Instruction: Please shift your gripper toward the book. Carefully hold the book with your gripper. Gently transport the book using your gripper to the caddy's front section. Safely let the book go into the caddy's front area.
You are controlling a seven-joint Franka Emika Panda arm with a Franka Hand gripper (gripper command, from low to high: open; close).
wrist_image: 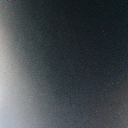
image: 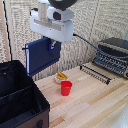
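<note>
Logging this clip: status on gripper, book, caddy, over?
Gripper shut on book, which hangs upright in the air. Caddy below, toward exterior view's left; book not in yet. Red cup on the table, off the path. Wrist view dark blur.

No legible txt, labels, brands, nos. or signs in either view. Exterior view: the book's (image: 42, 56) navy cover shows plain, no title readable at this res. The caddy (image: 20, 100) is plain black, no tag or logo readable. The red cup (image: 66, 88) has no print visible. The toaster oven (image: 114, 56) at the exterior view's right shows no readable brand or dial marks; too small and blurred to tell. The white block above the gripper (image: 50, 46) carries no readable lettering. Wrist view: only a dark, blurred gradient, nothing to read.
</note>
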